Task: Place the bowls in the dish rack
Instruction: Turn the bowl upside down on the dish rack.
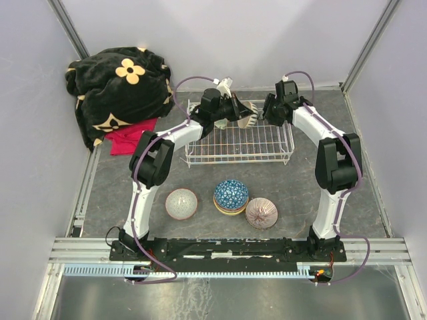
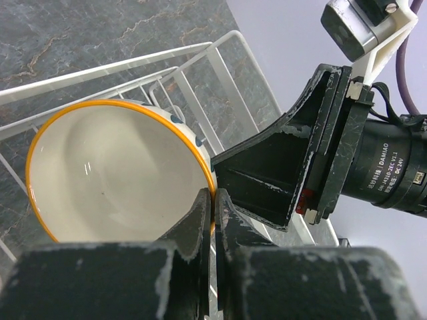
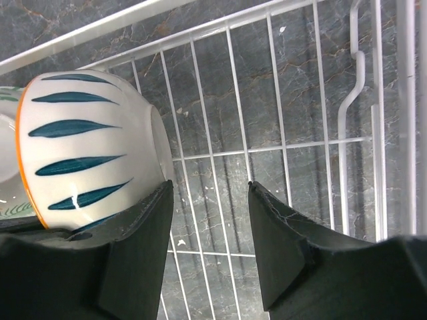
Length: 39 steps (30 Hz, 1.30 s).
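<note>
The left gripper (image 2: pixel 213 200) clamps the orange rim of a teal-striped bowl (image 2: pixel 113 173), held on its side over the dish rack (image 2: pixel 200 67). The right gripper (image 3: pixel 210 193) stands open, with the bowl just beside one finger.

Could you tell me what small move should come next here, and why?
Probably lower the left gripper a little: it pinches the striped bowl by its rim over the dish rack, while the right gripper stands open beside it.
</note>
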Tool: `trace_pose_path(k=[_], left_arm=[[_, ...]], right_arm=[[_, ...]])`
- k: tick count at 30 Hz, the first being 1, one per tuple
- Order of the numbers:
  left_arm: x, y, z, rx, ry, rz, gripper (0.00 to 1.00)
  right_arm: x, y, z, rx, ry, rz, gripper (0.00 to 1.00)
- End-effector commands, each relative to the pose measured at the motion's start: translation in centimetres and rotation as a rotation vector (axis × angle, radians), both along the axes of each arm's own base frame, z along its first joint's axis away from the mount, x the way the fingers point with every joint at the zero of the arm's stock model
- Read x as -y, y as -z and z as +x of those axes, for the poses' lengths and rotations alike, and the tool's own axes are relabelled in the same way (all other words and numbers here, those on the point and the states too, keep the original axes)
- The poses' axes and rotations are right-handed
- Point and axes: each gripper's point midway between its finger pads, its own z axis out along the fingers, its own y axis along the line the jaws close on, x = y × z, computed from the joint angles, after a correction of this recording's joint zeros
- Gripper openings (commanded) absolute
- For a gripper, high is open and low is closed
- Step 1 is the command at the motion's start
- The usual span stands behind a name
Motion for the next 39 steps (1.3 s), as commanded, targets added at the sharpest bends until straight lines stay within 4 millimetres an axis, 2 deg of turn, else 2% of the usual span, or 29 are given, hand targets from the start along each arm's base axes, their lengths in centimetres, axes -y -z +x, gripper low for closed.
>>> trace_pose_path(k=[1, 11, 17, 26, 39], left_arm=[[0.7, -3.6, 0.2, 0.086, 0.032, -0.106, 0.03], [0.8, -3.1, -0.1, 0.08, 0.043, -0.128, 0.03], [0.9, -3.2, -0.3, 0.086, 0.049, -0.14, 0.03], [-0.9, -1.6, 0.2, 0.025, 0.021, -0.185, 0.03], [-1.8, -0.5, 0.2, -0.01, 0.025, -0.178, 0.03]], right_arm=[[0.2, -1.0, 1.3, 0.06, 0.03, -0.012, 0.57], [0.5, 0.4, 1.5, 0.041, 0.035, -0.038, 0.59], [0.7, 0.5, 1.8, 0.045, 0.041, -0.047, 0.61], [0.6, 0.7, 2.1, 0.048, 0.035, -0.044, 0.65], [0.3, 0.7, 2.3, 0.054, 0.021, -0.036, 0.65]])
